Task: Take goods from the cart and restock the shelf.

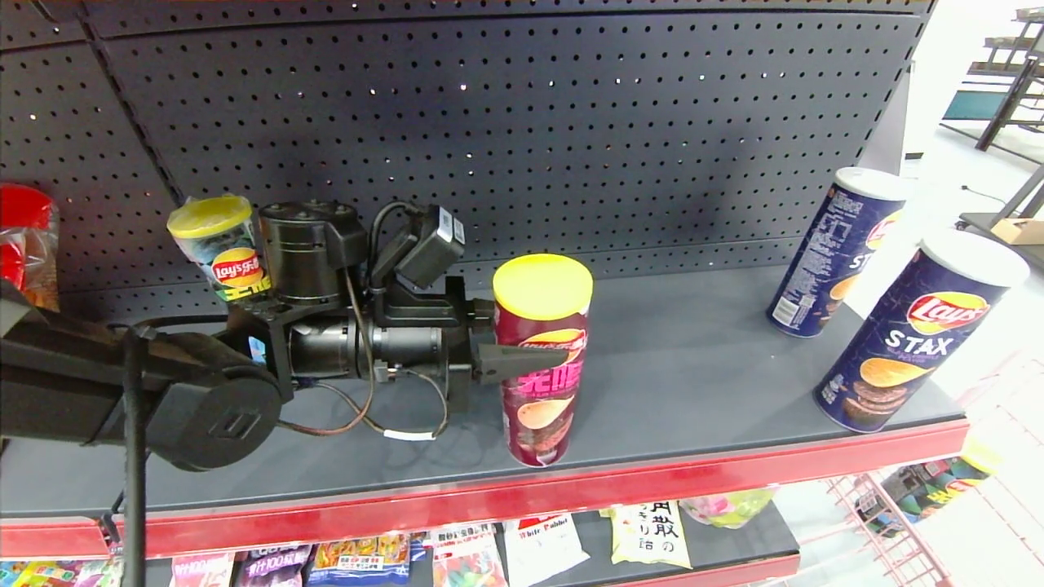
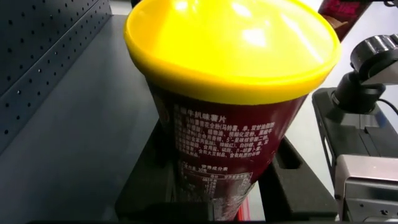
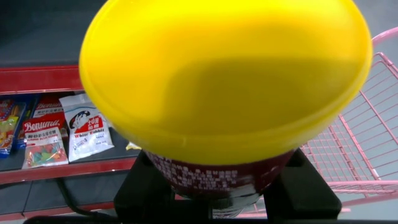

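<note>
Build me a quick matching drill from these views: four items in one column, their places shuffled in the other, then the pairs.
Items:
1. maroon can
2. green can
3. front blue can
4. white bag

Places:
A. lower shelf
B. right front corner of the shelf
C. held by the left end effector
D. back left of the shelf

Pairs: 1-C, 2-D, 3-B, 4-A
</note>
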Robot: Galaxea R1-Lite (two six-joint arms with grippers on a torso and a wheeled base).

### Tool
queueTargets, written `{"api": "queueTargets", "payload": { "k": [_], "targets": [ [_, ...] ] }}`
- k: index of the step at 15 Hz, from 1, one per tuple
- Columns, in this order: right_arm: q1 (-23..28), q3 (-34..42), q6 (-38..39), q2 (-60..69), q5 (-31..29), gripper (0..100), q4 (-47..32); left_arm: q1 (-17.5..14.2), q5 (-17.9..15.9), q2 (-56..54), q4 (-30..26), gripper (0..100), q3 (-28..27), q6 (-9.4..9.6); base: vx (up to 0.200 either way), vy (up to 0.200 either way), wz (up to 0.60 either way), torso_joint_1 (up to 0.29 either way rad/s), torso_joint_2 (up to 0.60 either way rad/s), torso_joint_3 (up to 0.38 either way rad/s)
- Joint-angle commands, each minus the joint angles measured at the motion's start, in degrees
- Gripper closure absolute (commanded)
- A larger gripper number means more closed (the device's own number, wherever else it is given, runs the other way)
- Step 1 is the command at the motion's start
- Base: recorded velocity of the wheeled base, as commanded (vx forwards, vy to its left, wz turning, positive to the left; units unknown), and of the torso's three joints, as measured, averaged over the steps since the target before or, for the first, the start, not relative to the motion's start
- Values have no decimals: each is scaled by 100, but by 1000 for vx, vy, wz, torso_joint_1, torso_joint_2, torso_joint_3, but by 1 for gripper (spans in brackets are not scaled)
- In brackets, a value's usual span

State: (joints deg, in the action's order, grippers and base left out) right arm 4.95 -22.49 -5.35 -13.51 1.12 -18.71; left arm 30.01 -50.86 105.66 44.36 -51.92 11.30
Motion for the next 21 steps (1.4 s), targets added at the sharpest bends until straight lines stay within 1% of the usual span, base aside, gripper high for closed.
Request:
{"api": "queueTargets", "payload": {
  "k": [1, 5, 6, 8, 10, 11, 12, 13, 14, 16, 17, 18, 19, 20, 21],
  "targets": [
    [-3, -1, -1, -3, 2, 100, -1, 13, -3, -10, 2, 100, 15, 4, 0, 0, 0, 0, 0, 0],
    [-3, -1, -1, -12, 11, 100, 8, 5, 50, -1, 11, 100, 24, 13, 0, 0, 0, 0, 0, 0],
    [-3, -1, -1, -12, 11, 100, 8, 5, 59, -1, 11, 0, 15, -5, 0, 0, 0, 0, 0, 0],
    [-3, -10, -1, -47, 28, 100, 8, -4, 59, -27, 2, 0, 50, -5, 0, 0, 0, 0, 0, 0],
    [-38, -62, -10, -170, 72, 100, 8, -31, 94, -133, 2, 0, 226, -5, 0, 0, 0, 0, 0, 0],
    [-187, -168, -19, -354, 178, 100, 17, -75, 190, -282, 2, 0, 428, 4, 0, 0, 0, 0, 0, 0],
    [-372, -370, -71, -618, 204, 100, 17, -162, 401, -441, 2, 0, 630, 4, 0, 0, 0, 0, 0, 0],
    [-548, -528, -133, -855, 248, 100, 26, -233, 516, -581, 2, 0, 789, -5, 0, 0, 0, 0, 0, 0],
    [-890, -845, -212, -1286, 380, 100, 26, -373, 621, -836, 2, 0, 1070, -5, 0, 0, 0, 0, 0, 0],
    [-1523, -1328, -238, -2068, 512, 100, 113, -558, 700, -1346, -6, 0, 1641, 21, 0, 0, 0, 0, 0, 0],
    [-1831, -1442, -229, -2473, 521, 100, 342, -637, 885, -1645, -33, 0, 1949, 30, 0, 0, 0, 0, 0, 0],
    [-2015, -1513, -150, -3061, 521, 100, 904, -646, 1175, -1961, -50, 0, 2274, 30, 0, 0, 0, 0, 0, 0],
    [-2042, -1530, -115, -3343, 521, 100, 1291, -646, 1271, -2093, -50, 0, 2423, 30, 0, 0, 0, 0, 0, 0],
    [-2068, -1627, -124, -4160, 538, 100, 2284, -637, 1430, -2374, -42, 0, 2775, 30, 0, 0, 0, 0, 0, 0],
    [-2156, -1776, -124, -4573, 538, 100, 2627, -637, 1535, -2488, -33, 0, 2924, 39, 0, 0, 0, 0, 0, 0]
  ]
}}
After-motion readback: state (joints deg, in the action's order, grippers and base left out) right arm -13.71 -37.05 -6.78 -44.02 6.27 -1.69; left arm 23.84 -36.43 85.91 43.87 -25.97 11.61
